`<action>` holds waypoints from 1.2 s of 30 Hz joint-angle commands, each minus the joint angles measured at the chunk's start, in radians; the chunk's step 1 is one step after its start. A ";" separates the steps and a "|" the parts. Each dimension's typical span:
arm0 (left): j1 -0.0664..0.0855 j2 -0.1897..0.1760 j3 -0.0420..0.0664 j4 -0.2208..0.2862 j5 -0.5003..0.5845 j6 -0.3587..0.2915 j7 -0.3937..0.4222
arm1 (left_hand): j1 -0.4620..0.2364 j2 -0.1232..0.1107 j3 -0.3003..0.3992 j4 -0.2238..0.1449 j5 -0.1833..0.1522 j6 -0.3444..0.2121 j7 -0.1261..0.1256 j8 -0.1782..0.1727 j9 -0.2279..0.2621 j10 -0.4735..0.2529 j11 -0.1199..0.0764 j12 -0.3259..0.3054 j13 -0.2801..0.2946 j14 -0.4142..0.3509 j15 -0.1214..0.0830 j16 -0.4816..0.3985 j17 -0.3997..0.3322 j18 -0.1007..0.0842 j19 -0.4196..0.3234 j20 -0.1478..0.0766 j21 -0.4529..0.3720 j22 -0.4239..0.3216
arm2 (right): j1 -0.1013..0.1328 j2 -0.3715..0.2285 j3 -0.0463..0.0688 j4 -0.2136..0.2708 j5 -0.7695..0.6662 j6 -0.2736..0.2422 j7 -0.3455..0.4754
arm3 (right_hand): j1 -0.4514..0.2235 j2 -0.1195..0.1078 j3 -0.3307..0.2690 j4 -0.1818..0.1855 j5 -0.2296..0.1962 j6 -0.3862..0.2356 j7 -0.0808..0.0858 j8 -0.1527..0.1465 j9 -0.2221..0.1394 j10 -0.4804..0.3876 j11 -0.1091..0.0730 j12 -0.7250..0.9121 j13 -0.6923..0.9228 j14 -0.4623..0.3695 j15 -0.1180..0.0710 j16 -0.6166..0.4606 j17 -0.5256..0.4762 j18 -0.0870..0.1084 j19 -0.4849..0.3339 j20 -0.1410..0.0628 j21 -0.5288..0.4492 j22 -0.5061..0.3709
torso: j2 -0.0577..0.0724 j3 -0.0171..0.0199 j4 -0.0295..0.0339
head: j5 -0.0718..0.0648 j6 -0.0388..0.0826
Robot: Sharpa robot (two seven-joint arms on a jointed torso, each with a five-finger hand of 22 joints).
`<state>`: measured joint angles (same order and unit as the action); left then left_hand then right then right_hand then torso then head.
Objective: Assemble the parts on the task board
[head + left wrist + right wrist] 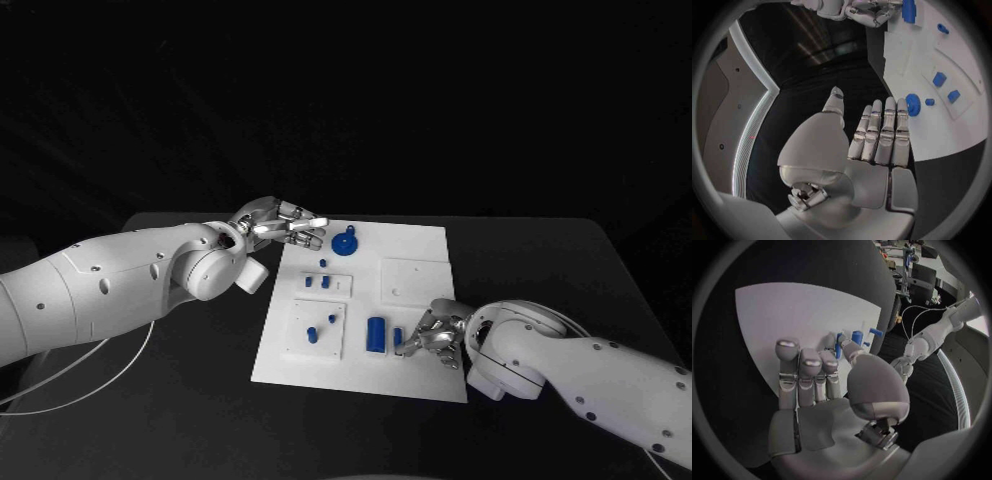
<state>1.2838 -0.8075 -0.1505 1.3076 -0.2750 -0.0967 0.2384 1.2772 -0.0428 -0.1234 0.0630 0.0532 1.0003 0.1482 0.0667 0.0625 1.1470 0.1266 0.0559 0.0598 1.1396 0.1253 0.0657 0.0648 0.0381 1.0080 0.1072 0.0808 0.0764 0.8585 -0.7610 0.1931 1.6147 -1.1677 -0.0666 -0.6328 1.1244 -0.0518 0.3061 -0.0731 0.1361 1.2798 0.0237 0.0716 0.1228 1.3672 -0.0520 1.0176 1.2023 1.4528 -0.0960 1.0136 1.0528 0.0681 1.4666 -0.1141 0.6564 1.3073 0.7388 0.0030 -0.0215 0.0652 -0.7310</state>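
The left hand (283, 226) sits at the board's (418, 375) far left corner, fingers straight and side by side with the thumb apart, holding nothing; the left wrist view confirms the bare palm and places the fingertips (901, 107) just beside the round blue part (345, 241). This posture suggests an approach to that part, not a grip. The right hand (437, 336) rests at the board's near right edge with its fingers over the white surface, just beside the blue cylinder (376, 334). In the right wrist view its fingers (811, 370) are curled, the thumb and index finger meeting at a slim blue piece, which looks pinched, so the hand is judged not empty, and contact with the cylinder cannot be ruled out. Between the two hands, small blue pieces (326, 283) stand in the board's middle section, and two more (322, 325) sit on the near left panel. A blank white square (418, 280) occupies the right side. Each hand is stationed by its nearest part, which likely divides the work by reach. Assembly appears at an early stage, since several parts remain loose or unseated.
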 commanded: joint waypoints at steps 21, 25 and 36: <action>0.001 0.013 0.000 -0.026 0.082 -0.061 0.049 | 0.005 0.018 -0.001 -0.015 -0.006 0.011 -0.001 -0.002 0.001 0.003 0.001 0.003 0.001 0.002 0.000 -0.003 0.001 -0.008 -0.007 0.001 -0.001 0.000 | 0.008 -0.065 0.049 -0.110 0.259 -0.053 0.356 | 0.046 -0.053 -0.414 0.212 0.083 -0.156 0.050 -0.007 -0.024 -0.068 0.032 -0.055 -0.072 -0.019 0.013 -0.063 -0.034 0.020 0.041 0.010 -0.140 -0.017 | -0.008 0.0003 -0.0088 | -0.024 0.066; 0.001 0.026 0.000 -0.055 0.118 -0.090 0.067 | 0.010 0.029 -0.001 -0.026 -0.005 0.016 -0.003 -0.001 0.001 0.009 -0.001 0.004 0.001 0.005 -0.001 -0.003 0.001 -0.009 -0.006 0.001 0.001 0.001 | 0.021 -0.055 0.079 -0.189 0.320 -0.079 0.473 | 0.041 -0.014 -0.443 0.173 0.087 -0.153 0.051 -0.008 -0.022 -0.086 0.031 -0.093 -0.112 -0.032 0.016 -0.124 -0.088 0.023 0.032 0.013 -0.246 -0.053 | -0.018 -0.0008 -0.0107 | -0.033 0.098; 0.009 0.094 0.005 -0.184 0.220 -0.152 0.117 | 0.016 0.059 -0.016 -0.062 -0.003 0.016 -0.011 -0.002 0.000 -0.036 0.004 0.003 0.000 -0.038 0.003 -0.005 0.000 0.001 -0.011 0.010 0.005 0.002 | 0.100 0.042 0.117 -0.521 0.594 -0.156 0.782 | 0.112 0.119 -0.468 0.004 0.138 -0.206 0.090 -0.008 -0.058 -0.187 0.100 -0.698 -0.805 -0.227 0.109 -0.609 -0.506 0.001 -0.230 0.108 -0.594 -0.578 | -0.049 -0.0050 -0.0183 | -0.047 0.175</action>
<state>1.2899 -0.7237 -0.1468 1.1361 -0.1209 -0.2069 0.3082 1.2943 0.0086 -0.1385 0.0057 0.0532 1.0147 0.1411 0.0667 0.0625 1.1157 0.1295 0.0559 0.0598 1.1062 0.1287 0.0657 0.0652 0.0380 1.0008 0.1144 0.0808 0.0764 0.9560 -0.7306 0.3081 1.1190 -0.7129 -0.1867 -0.0085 1.2349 0.0589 -0.1636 -0.0636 0.2674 1.0821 0.1095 0.0648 0.0691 1.1965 0.0421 0.3610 0.4400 1.2482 0.0030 0.4396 0.5707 0.0841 1.2576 -0.0142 0.0765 0.7634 0.7012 -0.0033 -0.0385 0.0187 -0.5725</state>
